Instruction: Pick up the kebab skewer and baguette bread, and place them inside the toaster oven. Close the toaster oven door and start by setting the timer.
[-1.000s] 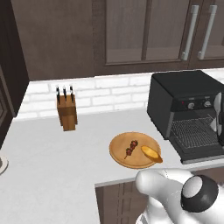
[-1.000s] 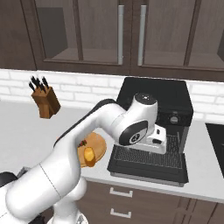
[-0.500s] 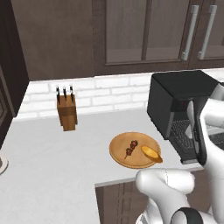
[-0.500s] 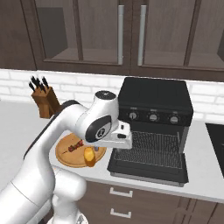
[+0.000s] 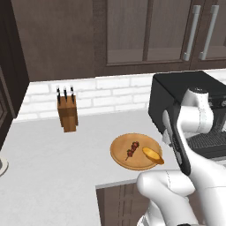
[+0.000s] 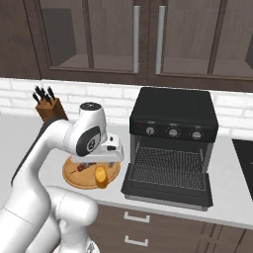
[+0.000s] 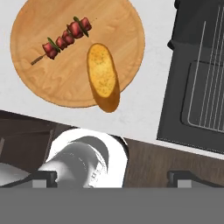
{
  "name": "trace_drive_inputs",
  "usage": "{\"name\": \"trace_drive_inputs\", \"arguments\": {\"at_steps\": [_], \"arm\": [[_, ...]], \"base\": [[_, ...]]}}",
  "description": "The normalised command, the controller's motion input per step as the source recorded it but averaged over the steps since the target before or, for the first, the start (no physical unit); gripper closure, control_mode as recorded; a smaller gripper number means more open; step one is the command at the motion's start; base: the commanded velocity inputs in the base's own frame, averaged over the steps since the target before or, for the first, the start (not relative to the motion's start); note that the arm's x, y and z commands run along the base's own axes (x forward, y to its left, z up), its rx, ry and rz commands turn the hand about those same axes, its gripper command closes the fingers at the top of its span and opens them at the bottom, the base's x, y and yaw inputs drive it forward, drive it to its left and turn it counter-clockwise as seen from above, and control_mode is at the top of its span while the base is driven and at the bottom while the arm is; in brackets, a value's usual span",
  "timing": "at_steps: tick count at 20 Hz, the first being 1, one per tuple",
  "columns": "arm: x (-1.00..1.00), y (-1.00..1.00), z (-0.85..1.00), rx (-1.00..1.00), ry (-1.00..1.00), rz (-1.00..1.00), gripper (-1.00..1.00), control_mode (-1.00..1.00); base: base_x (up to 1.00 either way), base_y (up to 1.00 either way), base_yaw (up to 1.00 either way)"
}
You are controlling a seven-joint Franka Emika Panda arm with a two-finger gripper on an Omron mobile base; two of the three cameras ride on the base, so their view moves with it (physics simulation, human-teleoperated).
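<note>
The kebab skewer [image 7: 65, 38] [image 5: 132, 149] lies on a round wooden board [image 7: 48, 83] [image 5: 128, 161], with the baguette bread [image 7: 103, 78] [image 5: 153, 155] [image 6: 101, 176] beside it, hanging over the board's edge. My gripper [image 7: 113, 177] [image 6: 88, 165] hovers above the board, open and empty, with its fingertips [image 7: 43, 176] set wide apart. The black toaster oven [image 6: 173, 116] [image 5: 185, 95] stands right of the board. Its door [image 6: 168, 191] [image 7: 173, 109] lies dropped open, and the wire rack [image 6: 168, 167] shows inside.
A knife block [image 5: 67, 113] [image 6: 50, 107] stands at the back left by the white brick wall. Dark wall cabinets [image 6: 148, 34] hang overhead. The counter's front edge [image 5: 114, 182] runs just before the board, with drawers [image 6: 136, 217] below.
The arm has swung left, from in front of the open oven to above the wooden board. Board, skewer, baguette and oven have stayed in place.
</note>
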Motion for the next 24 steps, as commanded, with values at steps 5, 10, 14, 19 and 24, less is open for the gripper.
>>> {"name": "trace_drive_inputs", "arguments": {"at_steps": [5,10,14,19,24], "arm": [[0.64,0.37,-0.24,0.00,0.00,0.01,-1.00,-1.00],[0.42,0.02,-0.28,0.00,0.00,0.00,-1.00,-1.00],[0.33,0.00,-0.43,0.00,0.00,0.00,-1.00,-1.00],[0.29,0.01,-0.50,0.00,0.00,0.00,-1.00,-1.00],[0.01,0.04,-0.31,0.00,0.01,0.00,-1.00,-1.00]], "base": [[0.00,0.00,0.00],[0.00,0.00,0.00],[0.00,0.00,0.00],[0.00,0.00,0.00],[0.00,0.00,0.00]]}}
